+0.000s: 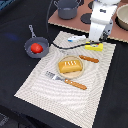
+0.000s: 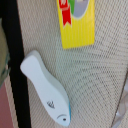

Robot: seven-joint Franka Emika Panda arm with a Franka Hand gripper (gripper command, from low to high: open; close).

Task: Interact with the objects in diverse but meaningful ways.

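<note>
An orange-yellow bread loaf (image 1: 70, 65) rests on a round plate in the middle of the striped placemat (image 1: 45, 87). Towards the exterior view's left, a red tomato (image 1: 36, 48) sits in a small grey pan (image 1: 35, 46). A flat yellow block (image 1: 94, 47) (image 2: 77, 22) lies on the mat's far edge, and the white fish-shaped piece (image 1: 76, 38) (image 2: 47, 90) lies beside it. My gripper (image 1: 101, 39) hangs just above the yellow block and touches nothing. No finger crosses the middle of the wrist view, so the jaws stand open and empty.
A wooden-handled knife (image 1: 88, 58) lies beyond the plate and a wooden-handled fork (image 1: 67, 80) in front of it. At the back stand a grey pot (image 1: 67, 8), a wooden board (image 1: 75, 22) with a black disc (image 1: 86, 18), and a bowl (image 1: 122, 16).
</note>
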